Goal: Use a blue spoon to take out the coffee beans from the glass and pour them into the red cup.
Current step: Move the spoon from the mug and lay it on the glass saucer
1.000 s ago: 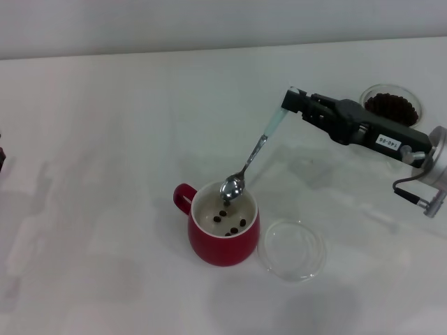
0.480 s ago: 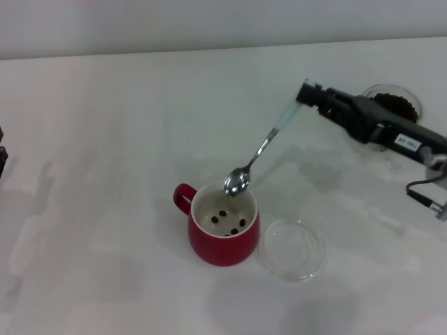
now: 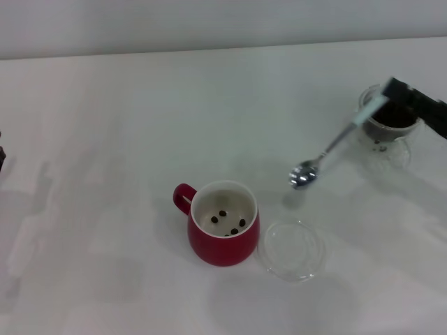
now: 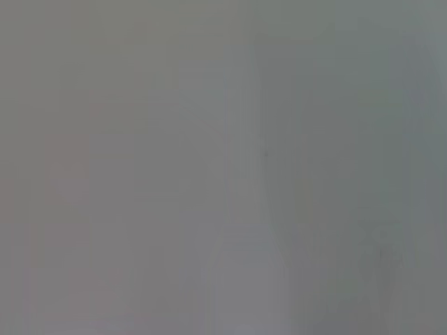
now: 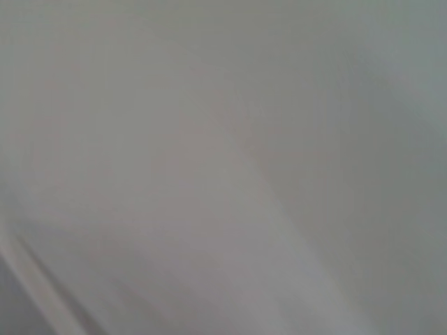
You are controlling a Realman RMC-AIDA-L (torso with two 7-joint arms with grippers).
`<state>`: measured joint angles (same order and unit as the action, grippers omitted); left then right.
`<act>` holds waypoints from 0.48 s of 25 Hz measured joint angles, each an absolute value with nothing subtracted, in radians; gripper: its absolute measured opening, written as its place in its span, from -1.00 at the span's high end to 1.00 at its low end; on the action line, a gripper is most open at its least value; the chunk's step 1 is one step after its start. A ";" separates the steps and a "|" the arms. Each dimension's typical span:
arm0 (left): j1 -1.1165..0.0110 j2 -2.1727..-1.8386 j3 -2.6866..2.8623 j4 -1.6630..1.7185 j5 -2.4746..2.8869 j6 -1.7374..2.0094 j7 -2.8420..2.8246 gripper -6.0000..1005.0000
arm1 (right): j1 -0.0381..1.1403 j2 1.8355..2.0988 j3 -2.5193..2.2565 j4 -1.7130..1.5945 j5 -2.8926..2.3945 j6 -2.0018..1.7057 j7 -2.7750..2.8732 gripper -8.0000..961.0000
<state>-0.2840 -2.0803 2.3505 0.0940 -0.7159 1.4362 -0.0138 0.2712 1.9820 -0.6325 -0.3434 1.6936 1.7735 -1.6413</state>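
Note:
In the head view the red cup (image 3: 223, 234) stands at the middle front with several coffee beans (image 3: 225, 221) on its white bottom. My right gripper (image 3: 391, 94) is shut on the pale handle of the blue spoon (image 3: 334, 148), just above the glass (image 3: 388, 128) at the far right, which holds dark beans. The spoon hangs slanting down, its empty metal bowl in the air between the cup and the glass. My left gripper is out of view at the left edge. Both wrist views show only a plain grey surface.
A flat clear round dish (image 3: 292, 249) lies on the white table (image 3: 126, 139) right beside the red cup, on its right. A dark part of my left arm (image 3: 2, 155) shows at the left edge.
My right gripper has carried the spoon away from above the red cup to the right, towards the glass. The spoon's bowl has left the cup's rim. The cup and beans have not moved.

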 joint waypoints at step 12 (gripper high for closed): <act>-0.312 -2.079 2.349 0.089 -0.716 1.435 -0.014 -0.16 | 0.189 1.998 -0.641 -0.339 1.671 1.734 -1.703 0.69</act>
